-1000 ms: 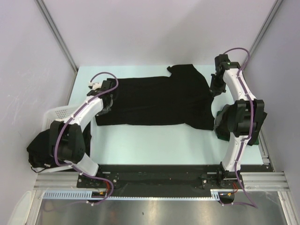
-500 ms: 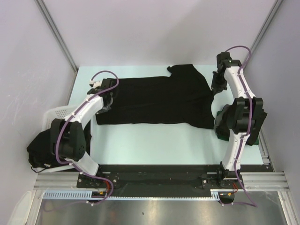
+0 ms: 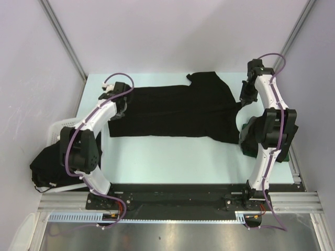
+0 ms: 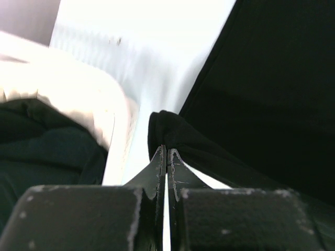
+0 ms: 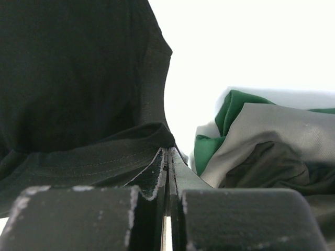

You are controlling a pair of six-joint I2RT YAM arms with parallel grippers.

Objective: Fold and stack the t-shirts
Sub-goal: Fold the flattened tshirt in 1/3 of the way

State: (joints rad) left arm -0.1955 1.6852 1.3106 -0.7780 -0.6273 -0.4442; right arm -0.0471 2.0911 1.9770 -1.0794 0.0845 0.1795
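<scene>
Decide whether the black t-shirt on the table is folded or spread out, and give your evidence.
Spread out, not folded: the t-shirt lies stretched across the table, its ends pinched by the left gripper and right gripper.

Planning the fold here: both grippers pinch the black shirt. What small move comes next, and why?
Probably draw both ends slightly apart to flatten it: the left gripper and right gripper are shut on opposite ends of the spread t-shirt.

Pale table (image 3: 157, 157), black t-shirt (image 3: 178, 112) spread across, green cloth (image 5: 233, 110) at right
</scene>
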